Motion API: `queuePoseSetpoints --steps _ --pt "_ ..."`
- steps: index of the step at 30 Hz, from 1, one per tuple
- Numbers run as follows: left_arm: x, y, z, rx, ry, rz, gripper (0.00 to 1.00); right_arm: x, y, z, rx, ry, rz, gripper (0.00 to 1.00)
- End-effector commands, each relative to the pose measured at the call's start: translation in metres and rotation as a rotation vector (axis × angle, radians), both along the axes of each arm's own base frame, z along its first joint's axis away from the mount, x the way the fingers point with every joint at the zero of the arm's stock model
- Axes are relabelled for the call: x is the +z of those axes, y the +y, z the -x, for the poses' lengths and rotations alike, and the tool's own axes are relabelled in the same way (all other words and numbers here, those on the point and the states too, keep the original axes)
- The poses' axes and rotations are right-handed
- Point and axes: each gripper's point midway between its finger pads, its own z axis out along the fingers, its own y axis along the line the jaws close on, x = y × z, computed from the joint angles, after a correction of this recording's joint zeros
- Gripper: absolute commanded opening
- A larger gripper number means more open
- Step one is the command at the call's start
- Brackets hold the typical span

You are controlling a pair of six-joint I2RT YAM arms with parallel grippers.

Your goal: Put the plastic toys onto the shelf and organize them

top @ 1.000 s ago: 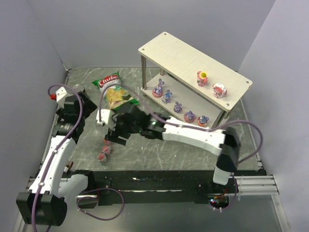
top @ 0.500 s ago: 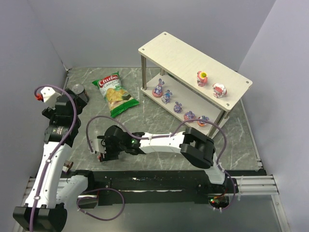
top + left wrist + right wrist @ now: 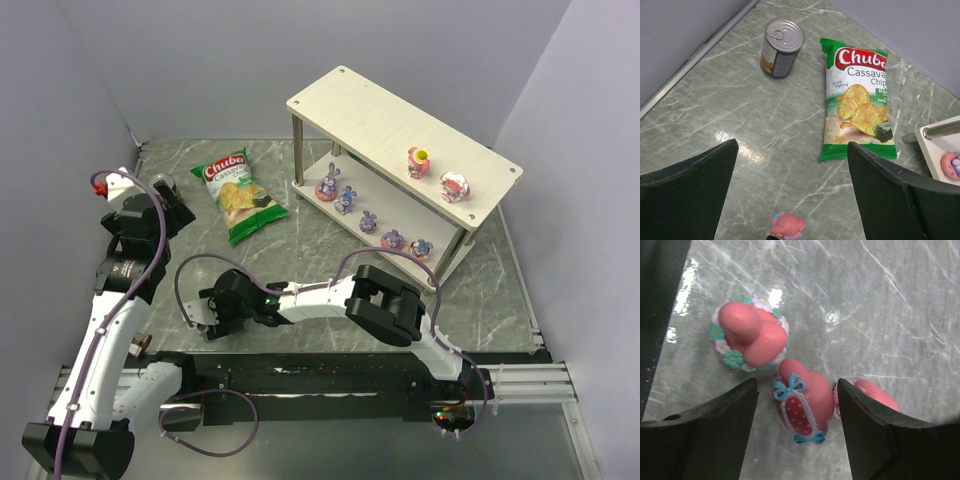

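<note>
Three pink-red plastic toys lie close together on the marble table in the right wrist view: a flower-rimmed one (image 3: pixel 747 335), one with blue bows (image 3: pixel 802 402), and one partly behind my right finger (image 3: pixel 875 396). My right gripper (image 3: pixel 796 385) (image 3: pixel 208 322) is open, straddling the bow toy with a small gap on each side. My left gripper (image 3: pixel 792 145) (image 3: pixel 178 207) is open and empty above the table, with a pink toy (image 3: pixel 786 226) below it. The shelf (image 3: pixel 345 100) holds two pink-red toys (image 3: pixel 419 161) on top and several purple bunnies (image 3: pixel 346 201) on the lower board.
A green chip bag (image 3: pixel 238 192) (image 3: pixel 860 100) lies flat left of the shelf. A dark metal can (image 3: pixel 782 47) (image 3: pixel 162 183) stands near the left wall. The shelf's corner post (image 3: pixel 940 131) shows at the left wrist view's right edge. The table's near edge runs just below my right gripper.
My right arm has shifted slightly sideways and come down over the pink toys, its jaws narrowing a little. My left arm has shifted slightly, its gripper still wide.
</note>
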Motion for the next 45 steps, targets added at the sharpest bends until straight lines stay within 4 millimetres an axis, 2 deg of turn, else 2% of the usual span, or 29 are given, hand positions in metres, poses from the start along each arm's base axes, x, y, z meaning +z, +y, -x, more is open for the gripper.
queuePoseSetpoints --steps 1,3,4,6,7,9,10,11,13,16,17,18,19,21,22,25,26,29,30,32,33,34,35,36,37,40,42,45 --pt "0.021 -0.007 -0.006 -0.043 -0.062 -0.012 0.96 0.023 0.016 -0.012 -0.027 -0.044 -0.067 0.66" --pt "0.019 -0.008 -0.006 -0.048 -0.065 -0.007 0.96 0.023 0.014 -0.016 -0.061 -0.039 -0.054 0.56" --pt "0.02 -0.008 -0.006 -0.049 -0.067 -0.005 0.96 0.028 0.015 -0.017 -0.072 -0.042 -0.054 0.43" --pt "0.018 -0.009 -0.006 -0.052 -0.066 -0.004 0.96 0.034 0.013 -0.021 -0.105 -0.035 -0.046 0.23" --pt "0.018 -0.009 -0.006 -0.053 -0.069 -0.003 0.96 0.035 0.009 -0.021 -0.115 -0.03 -0.032 0.01" --pt "0.018 -0.009 -0.006 -0.054 -0.072 -0.002 0.96 0.048 0.007 -0.019 -0.135 -0.021 -0.046 0.0" --pt "0.018 -0.01 -0.006 -0.057 -0.072 -0.002 0.96 0.045 -0.001 -0.017 -0.142 -0.004 -0.017 0.0" --pt "0.017 -0.01 -0.006 -0.058 -0.073 -0.003 0.96 0.057 -0.004 -0.013 -0.142 0.004 -0.023 0.0" --pt "0.018 -0.011 -0.008 -0.064 -0.075 -0.001 0.96 0.064 -0.012 -0.008 -0.155 0.04 -0.013 0.0" --pt "0.016 -0.013 -0.011 -0.072 -0.066 0.007 0.96 0.086 -0.034 -0.003 -0.225 0.089 0.012 0.0" --pt "0.015 -0.016 -0.012 -0.086 -0.062 0.017 0.96 0.105 -0.044 0.001 -0.254 0.119 0.001 0.0" --pt "0.013 -0.019 -0.014 -0.093 -0.052 0.023 0.96 0.11 -0.052 0.003 -0.275 0.131 0.007 0.0" --pt "0.01 -0.022 -0.014 -0.108 -0.039 0.033 0.96 0.137 -0.061 0.003 -0.3 0.132 -0.036 0.0" --pt "0.006 -0.027 -0.015 -0.125 -0.025 0.057 0.96 0.151 -0.08 0.006 -0.361 0.158 -0.029 0.0" --pt "0.003 -0.03 -0.015 -0.134 -0.02 0.066 0.96 0.172 -0.088 0.007 -0.383 0.158 -0.059 0.0" --pt "-0.008 -0.045 -0.015 -0.194 -0.009 0.104 0.96 0.203 -0.119 0.001 -0.488 0.141 -0.044 0.0" --pt "-0.022 -0.051 -0.014 -0.215 0.014 0.124 0.96 0.213 -0.129 -0.008 -0.552 0.11 -0.05 0.0" --pt "-0.04 -0.055 -0.01 -0.231 0.034 0.14 0.96 0.246 -0.157 -0.024 -0.656 0.042 -0.063 0.0" --pt "-0.042 -0.054 -0.009 -0.23 0.032 0.14 0.96 0.267 -0.168 -0.034 -0.717 0.009 -0.093 0.0" --pt "-0.051 -0.054 -0.01 -0.232 0.034 0.128 0.96 0.282 -0.188 -0.043 -0.776 0.005 -0.089 0.0" --pt "-0.056 -0.054 -0.01 -0.233 0.041 0.128 0.96 0.307 -0.2 -0.059 -0.832 0.005 -0.145 0.0" --pt "-0.059 -0.055 -0.011 -0.236 0.05 0.134 0.96 0.307 -0.212 -0.063 -0.868 0.012 -0.104 0.0" --pt "-0.059 -0.058 -0.012 -0.247 0.054 0.139 0.96 0.317 -0.221 -0.071 -0.917 0.032 -0.129 0.0" --pt "-0.06 -0.061 -0.016 -0.264 0.056 0.142 0.96 0.343 -0.234 -0.084 -0.969 0.029 -0.188 0.0" --pt "-0.062 -0.065 -0.018 -0.29 0.06 0.143 0.96 0.345 -0.247 -0.093 -1.025 0.003 -0.175 0.0" --pt "-0.063 -0.072 -0.025 -0.316 0.038 0.158 0.96 0.372 -0.277 -0.116 -1.137 -0.065 -0.227 0.0" --pt "-0.064 -0.078 -0.03 -0.346 0.025 0.172 0.96 0.386 -0.292 -0.123 -1.176 -0.083 -0.257 0.0" --pt "-0.061 -0.093 -0.038 -0.432 -0.012 0.185 0.96 0.398 -0.317 -0.135 -1.246 -0.103 -0.288 0.0"
